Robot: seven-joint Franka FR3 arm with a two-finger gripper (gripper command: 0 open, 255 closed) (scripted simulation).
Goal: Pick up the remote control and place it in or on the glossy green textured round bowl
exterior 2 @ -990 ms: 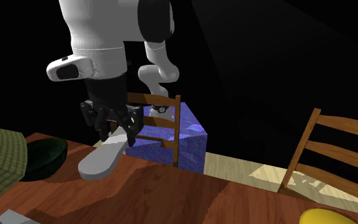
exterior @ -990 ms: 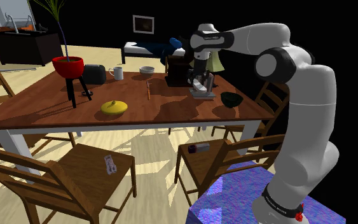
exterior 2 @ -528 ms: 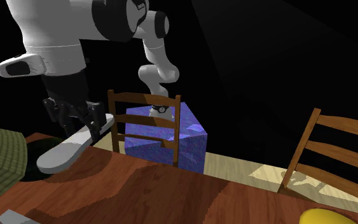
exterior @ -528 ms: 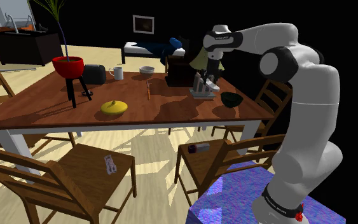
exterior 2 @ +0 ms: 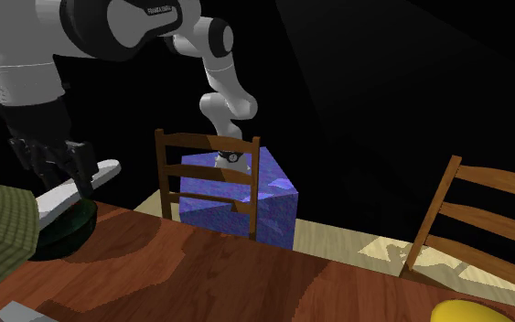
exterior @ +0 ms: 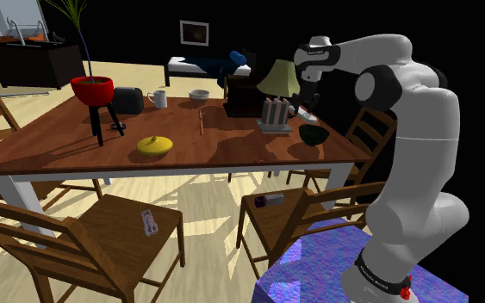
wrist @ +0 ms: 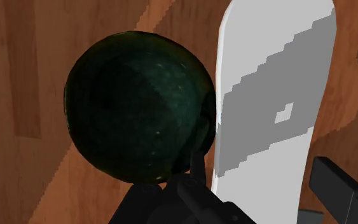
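Wooden table (exterior: 59,138) across the shoulder view, dark green bowl (exterior: 314,134) toward its right end. Just above, gripper (exterior 2: 68,165) clamped on white-and-grey remote (exterior 2: 59,195), hovering over the rim, not dead centre. Risky to let go now: long enough to seesaw off onto the wood.

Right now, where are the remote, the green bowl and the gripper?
remote (wrist: 269,95): wrist view, middle of its white and grey face.
green bowl (wrist: 139,108): wrist view, middle of its dark inside.
gripper (exterior 2: 63,169): second exterior view, between its fingertips, shut on the remote.
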